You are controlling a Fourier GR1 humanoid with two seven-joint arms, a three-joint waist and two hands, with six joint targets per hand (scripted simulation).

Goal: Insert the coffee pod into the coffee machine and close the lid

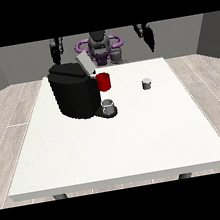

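A black coffee machine (73, 92) stands on the white table (117, 141) at the left of centre, its grey lid (85, 64) tilted up and open. A grey cup (109, 107) sits on the machine's drip base. Above the cup is the machine's red pod holder. The small grey coffee pod (147, 83) stands upright on the table to the right of the machine. The hand at the view's left (56, 49) and the hand at the view's right (148, 35) hang raised beyond the table's far edge, far from the pod and holding nothing.
The robot's torso (99, 45) with purple parts is behind the far edge. Bare tabletop stretches from the machine to the near edge (123, 179). Wood-look floor surrounds the table.
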